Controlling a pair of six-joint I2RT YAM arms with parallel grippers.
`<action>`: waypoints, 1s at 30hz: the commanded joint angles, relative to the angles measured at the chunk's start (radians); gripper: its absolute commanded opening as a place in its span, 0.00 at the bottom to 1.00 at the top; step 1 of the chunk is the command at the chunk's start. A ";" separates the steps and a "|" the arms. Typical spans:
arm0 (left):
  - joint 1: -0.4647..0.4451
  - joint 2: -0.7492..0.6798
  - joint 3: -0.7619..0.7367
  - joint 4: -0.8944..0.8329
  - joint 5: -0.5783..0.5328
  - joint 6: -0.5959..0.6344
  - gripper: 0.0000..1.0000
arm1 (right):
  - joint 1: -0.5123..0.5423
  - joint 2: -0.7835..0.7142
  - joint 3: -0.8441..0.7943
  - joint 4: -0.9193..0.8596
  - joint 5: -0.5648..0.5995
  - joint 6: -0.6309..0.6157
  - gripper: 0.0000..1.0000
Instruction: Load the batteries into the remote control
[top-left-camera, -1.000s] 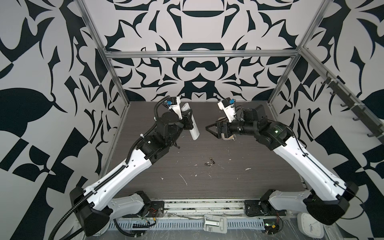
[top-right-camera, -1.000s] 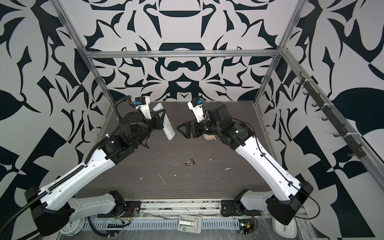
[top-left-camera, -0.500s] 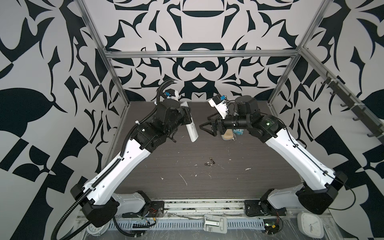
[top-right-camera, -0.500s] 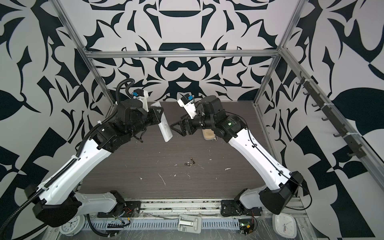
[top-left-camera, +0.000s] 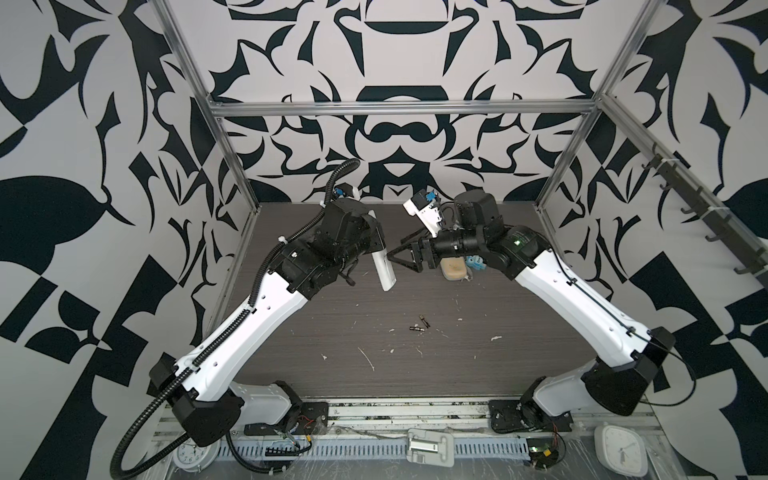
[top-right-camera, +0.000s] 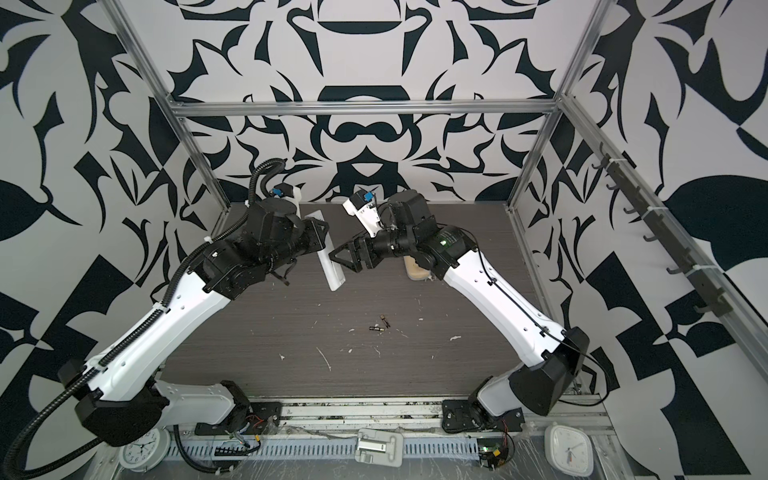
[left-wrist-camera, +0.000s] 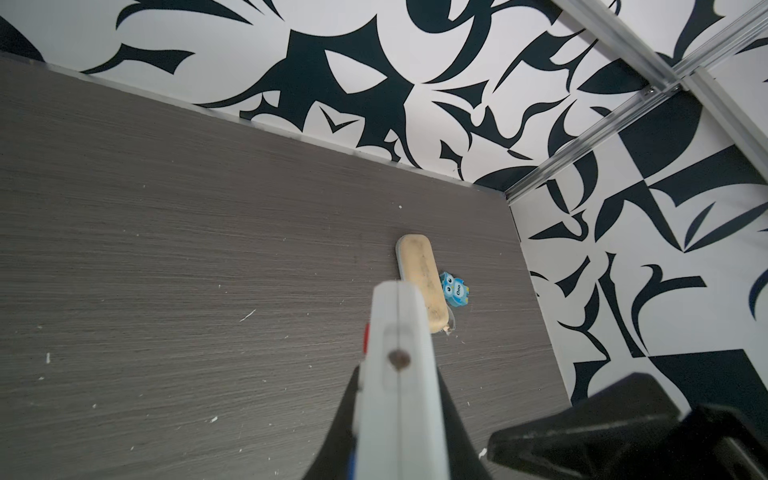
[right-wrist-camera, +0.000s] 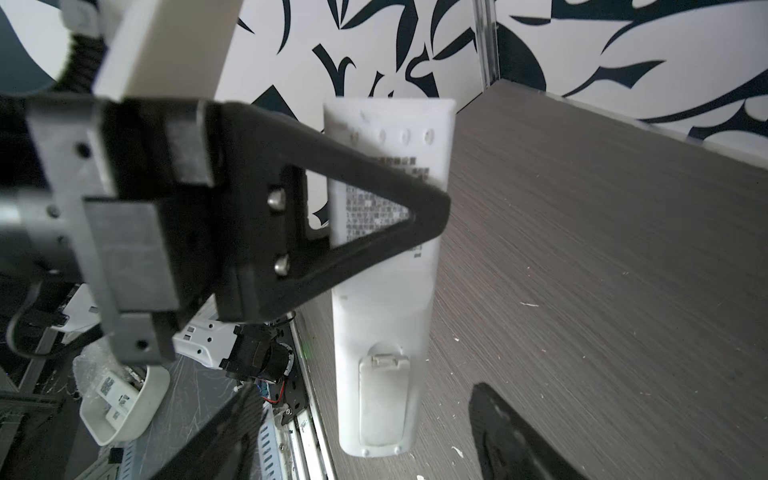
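The white remote control (top-left-camera: 383, 270) (top-right-camera: 332, 272) hangs tilted above the back of the table, my left gripper (top-left-camera: 374, 243) (left-wrist-camera: 399, 415) shut on its upper part. Its plain back with a closed battery cover (right-wrist-camera: 384, 399) faces the right wrist camera, crossed by a black left finger (right-wrist-camera: 353, 187). Just right of the remote, my right gripper (top-left-camera: 397, 250) (top-right-camera: 343, 249) is open. Its fingers point towards the remote without touching it. Two batteries (top-left-camera: 419, 326) (top-right-camera: 380, 325) lie together on the table's middle.
A beige oblong case (top-left-camera: 453, 268) (left-wrist-camera: 419, 278) and a small blue owl figure (top-left-camera: 475, 264) (left-wrist-camera: 454, 289) lie at the back right, under the right arm. White scraps dot the dark table (top-left-camera: 374, 361). A small grey-white piece (top-left-camera: 426, 446) sits on the front rail.
My right gripper has moved left, up to the remote, with its jaws a little narrower. The left arm has turned the remote slightly.
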 joint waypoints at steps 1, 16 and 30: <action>0.004 -0.005 0.025 -0.022 -0.026 -0.035 0.00 | 0.014 -0.015 0.003 0.030 -0.014 0.030 0.79; 0.004 -0.014 -0.001 -0.012 -0.038 -0.045 0.00 | 0.027 0.020 -0.035 -0.004 0.027 0.032 0.70; 0.003 -0.018 -0.024 0.009 -0.021 -0.045 0.00 | 0.028 0.038 -0.051 0.052 0.001 0.080 0.62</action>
